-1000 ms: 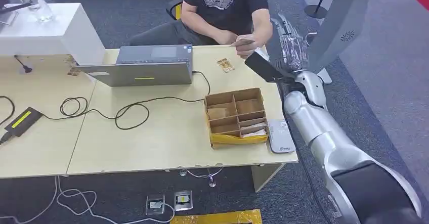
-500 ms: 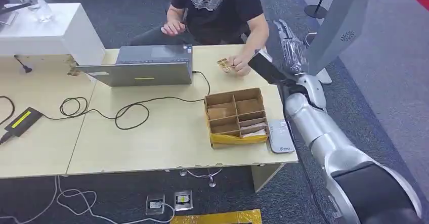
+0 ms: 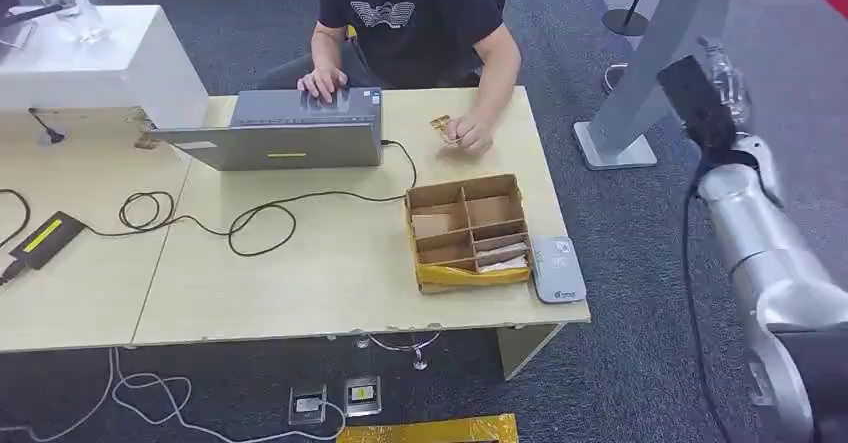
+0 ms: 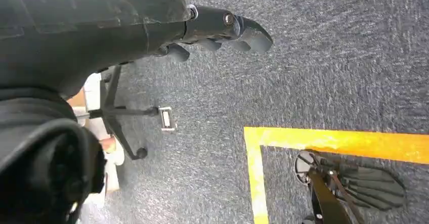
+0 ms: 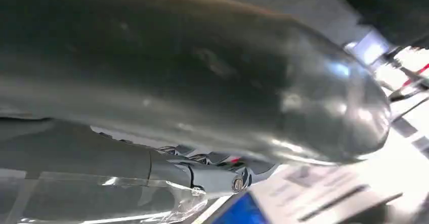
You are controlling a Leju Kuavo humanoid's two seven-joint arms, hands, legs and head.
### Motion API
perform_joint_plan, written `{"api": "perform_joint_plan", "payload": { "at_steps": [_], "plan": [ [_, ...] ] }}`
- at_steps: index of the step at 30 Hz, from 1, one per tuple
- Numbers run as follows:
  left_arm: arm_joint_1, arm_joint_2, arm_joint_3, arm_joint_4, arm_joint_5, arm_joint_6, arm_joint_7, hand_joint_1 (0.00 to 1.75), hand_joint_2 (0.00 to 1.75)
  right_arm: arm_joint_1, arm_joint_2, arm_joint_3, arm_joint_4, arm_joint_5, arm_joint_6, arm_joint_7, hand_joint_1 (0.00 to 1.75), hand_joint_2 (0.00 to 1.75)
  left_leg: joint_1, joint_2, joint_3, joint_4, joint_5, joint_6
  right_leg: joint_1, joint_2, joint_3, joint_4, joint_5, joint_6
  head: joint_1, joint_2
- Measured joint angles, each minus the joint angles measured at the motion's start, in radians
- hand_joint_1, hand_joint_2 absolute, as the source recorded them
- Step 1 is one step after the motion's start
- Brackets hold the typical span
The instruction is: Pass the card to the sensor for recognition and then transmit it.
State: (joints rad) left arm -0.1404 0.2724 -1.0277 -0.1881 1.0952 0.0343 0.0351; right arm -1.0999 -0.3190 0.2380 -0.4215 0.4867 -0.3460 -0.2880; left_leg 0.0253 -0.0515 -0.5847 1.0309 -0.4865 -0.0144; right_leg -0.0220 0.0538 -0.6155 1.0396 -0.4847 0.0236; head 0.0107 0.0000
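A tan card (image 3: 441, 125) lies on the far side of the table (image 3: 300, 283), by a seated person's hand (image 3: 467, 135) that rests against it. The grey card sensor (image 3: 556, 268) sits at the table's right edge, beside a cardboard divider box (image 3: 466, 225). My right hand (image 3: 728, 81) is raised over the floor well to the right of the table, fingers pointing up and holding nothing. The right wrist view is blurred and shows its empty fingers (image 5: 212, 177). My left hand (image 4: 217, 29) hangs over grey carpet with fingers stretched out, empty.
The person's other hand (image 3: 322, 83) is on a grey laptop (image 3: 285, 128). Its cable loops to a power brick (image 3: 45, 238). A white box (image 3: 90, 63) stands at the far left. A grey stand base (image 3: 612, 143) sits on the floor between my right hand and the table.
The person took the card from beside my right hand and set it on the table, then put the other hand on the laptop. My right arm swung away to the right.
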Motion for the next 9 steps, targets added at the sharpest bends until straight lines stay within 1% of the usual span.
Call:
{"api": "perform_joint_plan", "payload": {
  "at_steps": [1,4,7,9],
  "plan": [
    [0.0,0.0,0.0,0.0,0.0,0.0,0.0,0.0,0.0,-0.001,-0.03,-0.019,0.006,-0.014,0.009,0.004,0.0,0.0,0.0,0.0,0.0,0.0,-0.001,0.001,0.0,0.0,0.0,0.0,0.0,0.0,0.0,0.0],
    [0.0,0.0,0.0,0.0,0.0,-0.002,0.0,0.0,0.0,-0.003,-0.086,-0.053,0.017,-0.037,0.016,0.018,0.0,0.0,0.0,0.002,0.0,0.0,-0.001,0.0,0.0,0.002,-0.001,0.0,0.0,0.0,0.0,0.0],
    [-0.004,0.0,-0.001,0.0,-0.003,-0.003,0.0,0.0,0.0,-0.003,-0.138,-0.095,0.031,-0.097,0.019,0.087,0.0,0.0,0.0,0.004,0.002,0.0,-0.002,0.001,0.0,0.004,-0.002,0.0,0.0,0.0,0.0,0.0],
    [-0.004,-0.001,-0.004,0.0,-0.003,-0.003,0.0,0.0,0.0,0.0,-0.19,-0.132,0.043,-0.145,0.036,0.109,0.0,0.0,0.0,0.0,0.001,0.0,-0.002,0.001,0.0,0.0,-0.001,0.0,0.0,0.0,0.0,0.0]
  ]
}}
